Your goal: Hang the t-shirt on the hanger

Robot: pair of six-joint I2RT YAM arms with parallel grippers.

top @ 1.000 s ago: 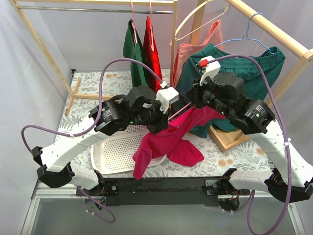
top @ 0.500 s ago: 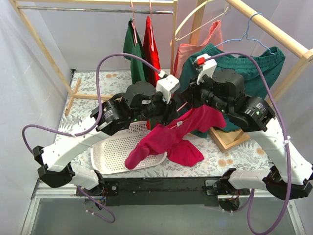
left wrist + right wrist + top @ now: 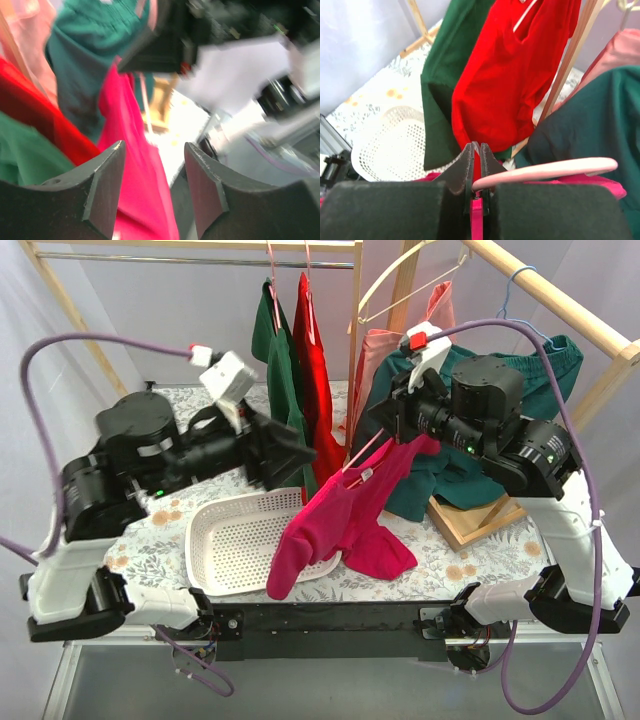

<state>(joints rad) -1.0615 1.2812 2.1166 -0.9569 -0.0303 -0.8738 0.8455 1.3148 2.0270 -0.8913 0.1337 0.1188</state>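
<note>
Right gripper (image 3: 476, 152) clamped on the hanger (image 3: 545, 170), centre frame, raised with the t-shirt (image 3: 340, 520) hanging down to the table beside the basket (image 3: 235, 540). Left gripper (image 3: 153, 150) jaws apart, empty, left of centre, likely freed to regrasp fabric.

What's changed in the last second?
The left gripper pulled away from the t-shirt, back to the left, and is now open and empty. The right gripper stays shut on the hanger, with the t-shirt hanging from it. The basket is unchanged.
</note>
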